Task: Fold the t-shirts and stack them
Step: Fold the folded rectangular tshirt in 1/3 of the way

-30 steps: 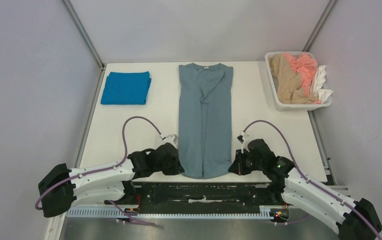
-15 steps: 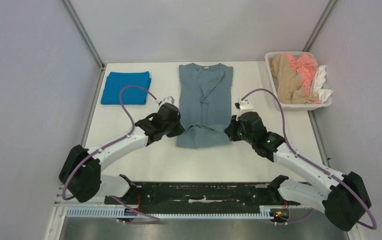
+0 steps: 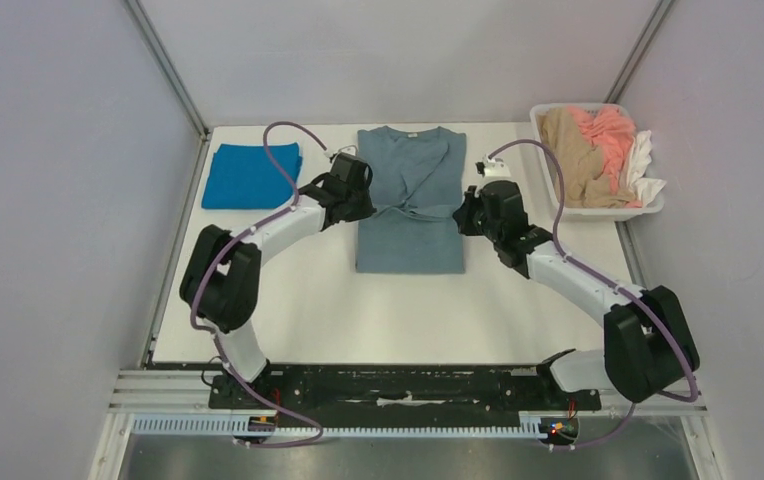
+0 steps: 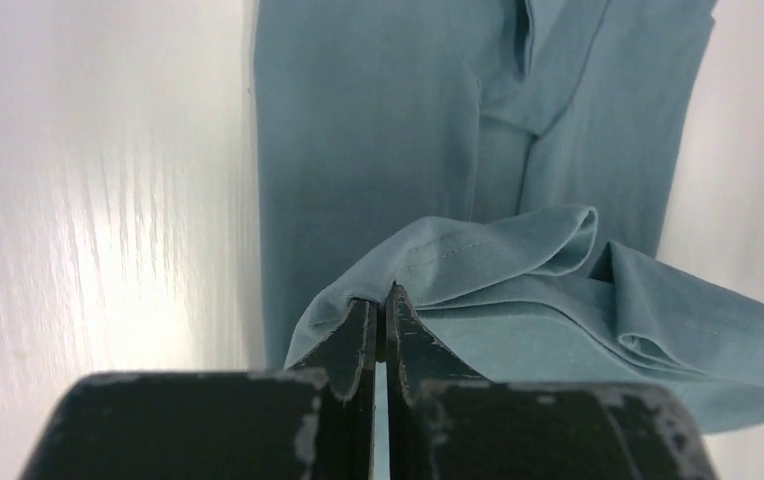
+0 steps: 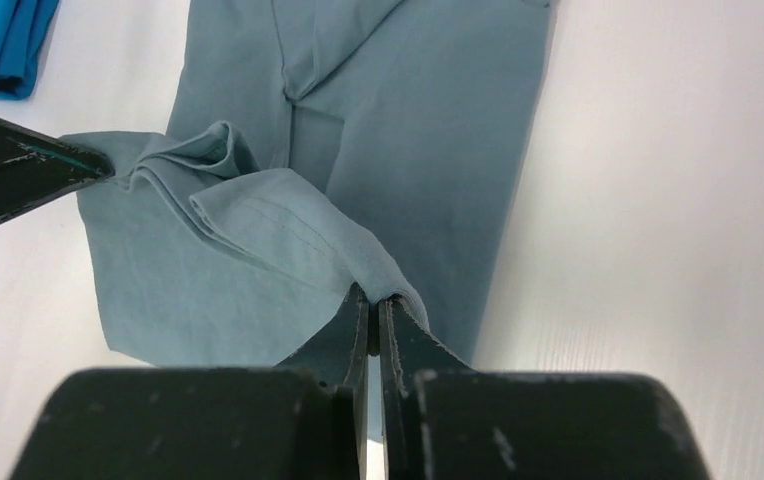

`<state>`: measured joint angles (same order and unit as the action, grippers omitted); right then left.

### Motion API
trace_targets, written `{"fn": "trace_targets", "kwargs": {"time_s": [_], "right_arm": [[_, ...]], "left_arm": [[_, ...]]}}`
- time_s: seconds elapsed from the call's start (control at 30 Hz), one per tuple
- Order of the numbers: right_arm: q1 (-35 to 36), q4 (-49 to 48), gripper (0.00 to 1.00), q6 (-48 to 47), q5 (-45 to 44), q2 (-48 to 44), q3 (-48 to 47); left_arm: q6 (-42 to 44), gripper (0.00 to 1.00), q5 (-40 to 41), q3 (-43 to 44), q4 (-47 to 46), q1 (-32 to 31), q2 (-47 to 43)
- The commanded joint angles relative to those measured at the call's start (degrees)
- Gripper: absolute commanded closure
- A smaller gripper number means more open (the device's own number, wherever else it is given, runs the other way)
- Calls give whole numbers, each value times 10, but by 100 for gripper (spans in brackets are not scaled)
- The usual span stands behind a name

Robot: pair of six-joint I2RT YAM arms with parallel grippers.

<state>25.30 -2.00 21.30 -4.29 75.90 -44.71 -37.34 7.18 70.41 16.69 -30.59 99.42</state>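
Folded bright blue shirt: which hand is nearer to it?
Left. The left hand grips the grey shirt on the side beside the blue shirt; the right hand grips its opposite side, farther away.

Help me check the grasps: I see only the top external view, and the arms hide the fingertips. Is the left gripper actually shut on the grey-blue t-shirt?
Observer: Yes. The left wrist view shows the left gripper shut on a hem corner of the grey-blue t-shirt, with cloth pinched between the tips.
Operator: And the right one?
Observer: The right wrist view shows the right gripper shut on the hem too, close to the stitch line.
Operator: Is the hem taut between them?
Observer: No. From the right wrist, the cloth bunches in loose folds beside the left gripper's fingers.
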Motion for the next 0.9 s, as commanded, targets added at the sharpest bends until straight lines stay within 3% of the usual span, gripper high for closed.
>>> {"fn": "trace_targets", "kwargs": {"time_s": [0.0,0.13,0.3,0.5,0.57,0.63,0.7,0.73,0.8,0.87], "right_arm": [[-12,-45,100,-24,-2,43,-50],[-21,-51,100,-37,0,91,-80],[-35,-54,100,-26,-2,141,-98],[-52,-57,95,-13,3,209,-131],[-58,-57,85,-8,4,229,-144],[-64,-61,65,-5,10,247,-160],[-69,-54,44,-4,26,267,-188],[-71,-41,39,-7,35,275,-207],[-71,-14,25,-12,38,275,-226],[-71,-17,3,-15,38,254,-207]], "left_arm": [[47,98,-12,68,-7,22,46],[55,98,27,103,3,30,86],[71,98,-2,153,12,36,149],[54,98,26,214,62,37,217],[51,88,20,223,65,39,223],[34,73,45,248,83,40,227],[27,43,62,273,91,40,223],[27,28,67,283,97,40,221],[29,21,75,292,109,40,208],[29,20,78,276,112,40,182]]}}
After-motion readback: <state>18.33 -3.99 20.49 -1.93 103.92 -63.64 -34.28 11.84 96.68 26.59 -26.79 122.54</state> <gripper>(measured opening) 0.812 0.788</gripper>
